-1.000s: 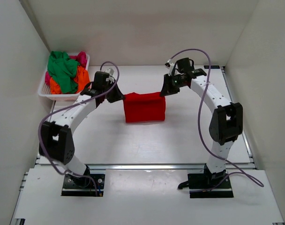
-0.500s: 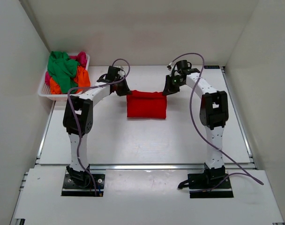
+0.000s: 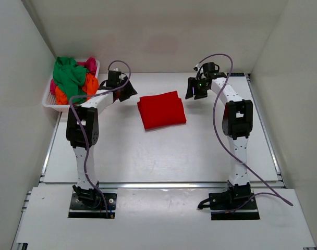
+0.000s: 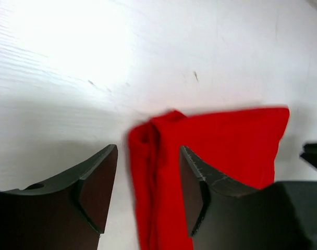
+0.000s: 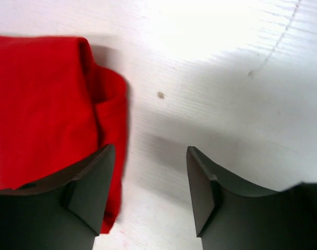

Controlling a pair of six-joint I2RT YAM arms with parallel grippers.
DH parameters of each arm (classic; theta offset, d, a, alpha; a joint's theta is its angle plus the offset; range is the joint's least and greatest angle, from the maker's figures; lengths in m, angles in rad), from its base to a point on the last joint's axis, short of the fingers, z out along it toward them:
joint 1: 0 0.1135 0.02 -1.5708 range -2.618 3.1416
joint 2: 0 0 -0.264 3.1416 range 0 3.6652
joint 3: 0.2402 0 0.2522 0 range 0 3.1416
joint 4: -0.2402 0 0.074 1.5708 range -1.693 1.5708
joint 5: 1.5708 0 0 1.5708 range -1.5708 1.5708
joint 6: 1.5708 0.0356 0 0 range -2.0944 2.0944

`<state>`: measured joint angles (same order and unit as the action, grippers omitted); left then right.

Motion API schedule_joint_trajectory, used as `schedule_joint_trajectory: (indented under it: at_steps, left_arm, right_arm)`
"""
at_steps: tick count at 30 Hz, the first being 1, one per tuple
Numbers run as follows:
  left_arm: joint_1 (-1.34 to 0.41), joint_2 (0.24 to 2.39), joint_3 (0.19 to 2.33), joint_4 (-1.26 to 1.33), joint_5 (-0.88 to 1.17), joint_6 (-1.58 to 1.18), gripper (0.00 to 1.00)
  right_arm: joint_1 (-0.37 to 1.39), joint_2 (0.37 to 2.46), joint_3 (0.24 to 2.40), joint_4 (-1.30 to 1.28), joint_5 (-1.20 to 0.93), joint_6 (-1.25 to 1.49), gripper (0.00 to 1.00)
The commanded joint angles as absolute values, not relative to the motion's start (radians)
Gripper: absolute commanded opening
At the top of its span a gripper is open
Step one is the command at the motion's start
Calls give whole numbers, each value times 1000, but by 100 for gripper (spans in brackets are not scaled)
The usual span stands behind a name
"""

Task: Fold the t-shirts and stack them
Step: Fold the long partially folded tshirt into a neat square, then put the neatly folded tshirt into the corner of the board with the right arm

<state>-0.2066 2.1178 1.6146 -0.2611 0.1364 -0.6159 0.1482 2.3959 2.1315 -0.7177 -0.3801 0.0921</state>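
A red t-shirt (image 3: 161, 110), folded into a rough rectangle, lies flat on the table between the two arms. My left gripper (image 3: 128, 91) hovers open just off its far left corner. In the left wrist view the shirt's bunched edge (image 4: 148, 156) shows between the spread fingers (image 4: 98, 182), with nothing gripped. My right gripper (image 3: 193, 89) is open off the far right corner. In the right wrist view the red shirt (image 5: 38, 104) lies left of the gap, partly behind the left finger (image 5: 90, 182). More t-shirts, green (image 3: 67, 75), orange (image 3: 90, 83) and pink (image 3: 89, 63), are piled in a basket.
The white lattice basket (image 3: 50, 99) stands at the table's far left corner, close to my left arm. White walls close in the table on the left, back and right. Bare white tabletop (image 3: 158, 156) stretches in front of the red shirt.
Both grippers have opened and let go of the red shirt. It had hung stretched between them and now lies flat on the table. Both grippers have drawn away from its corners.
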Motion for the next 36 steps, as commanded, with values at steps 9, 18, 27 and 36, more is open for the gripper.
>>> schedule_joint_trajectory:
  at_steps: [9,18,27,36]
  left_arm:
    - [-285,1950,1482,-210,144,-574,56]
    - [-351,2023,1373,-278,140,-568,49]
    - [-365,2097,1461,-348,147,-517,49]
    - [-452,2275,1778,-505,173,-492,50]
  right_arm:
    - [205,2260,1985,-632,-368,101,78]
    - [305,2319,1969,-682,-273,121,73]
    - [359,2345,1924,-721,-86,109,24]
    - [238,2327,1898,-730,-3,54,44]
